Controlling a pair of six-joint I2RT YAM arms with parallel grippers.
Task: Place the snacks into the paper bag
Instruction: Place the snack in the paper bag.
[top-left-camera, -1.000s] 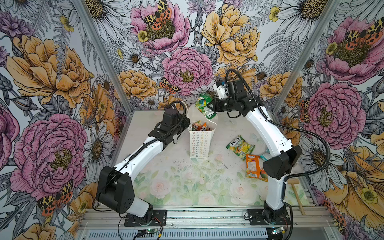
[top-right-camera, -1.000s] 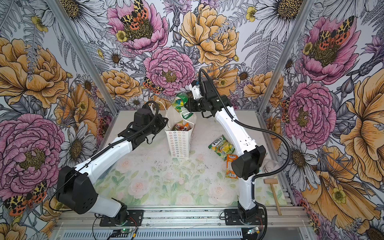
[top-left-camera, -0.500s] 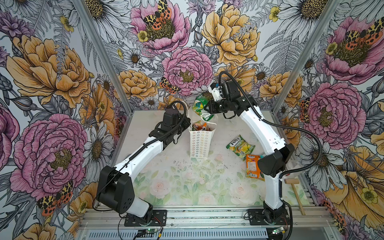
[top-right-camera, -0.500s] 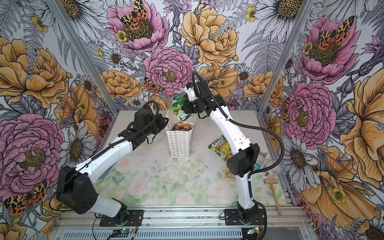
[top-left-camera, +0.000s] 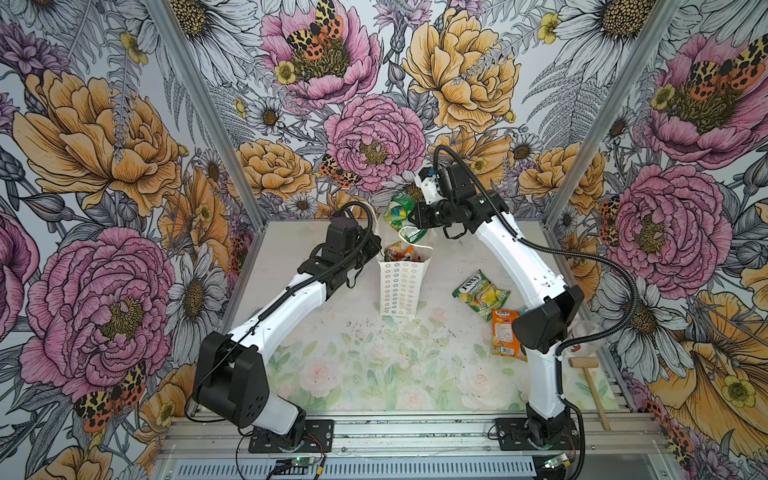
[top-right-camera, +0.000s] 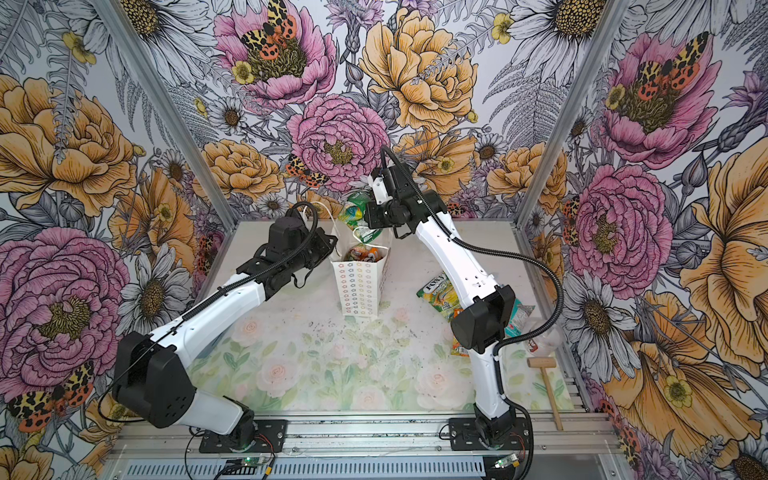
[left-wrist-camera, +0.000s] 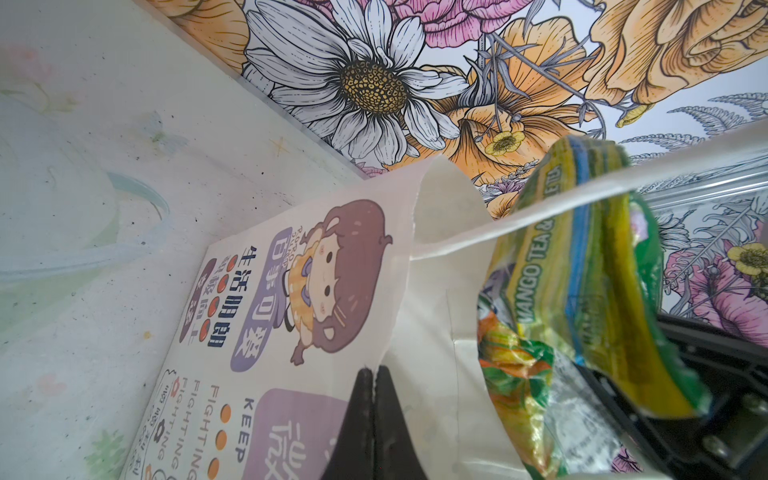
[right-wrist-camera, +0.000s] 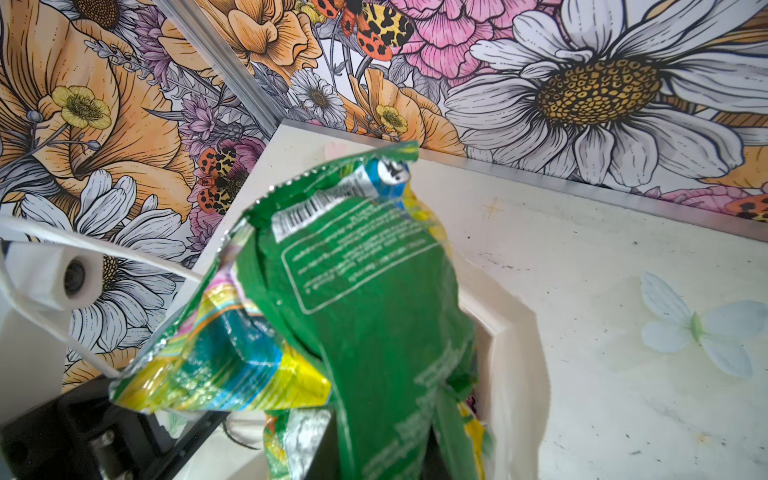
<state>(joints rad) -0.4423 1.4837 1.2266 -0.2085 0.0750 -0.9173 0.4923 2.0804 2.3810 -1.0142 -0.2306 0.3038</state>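
Two white robot arms work over a floral table (top-left-camera: 332, 332), seen from above. At left, the left gripper (left-wrist-camera: 375, 386) is pressed together on the left edge of the bag (top-left-camera: 401, 286). It appears to pinch the paper and steady the tall white bag, which stands upright with its mouth open. Orange and other packets (top-left-camera: 399, 252) already show inside.

Just above the mouth, toward its far side, hangs a crumpled green packet (top-left-camera: 400, 214). The right gripper (top-left-camera: 417, 218) pinches it at one end. Compared with a second ago, this gripper has drawn in leftward, and the packet sits slightly lower, closer to the opening. The left gripper and bag are as they were. The drop looks close, with only lowering and letting go left.

Further right, a yellow-green packet (top-left-camera: 480, 293) and an orange packet (top-left-camera: 505, 336) lie on the table, well apart from the bag and not yet packed. A wooden mallet (top-left-camera: 590, 378) lies at the far right.
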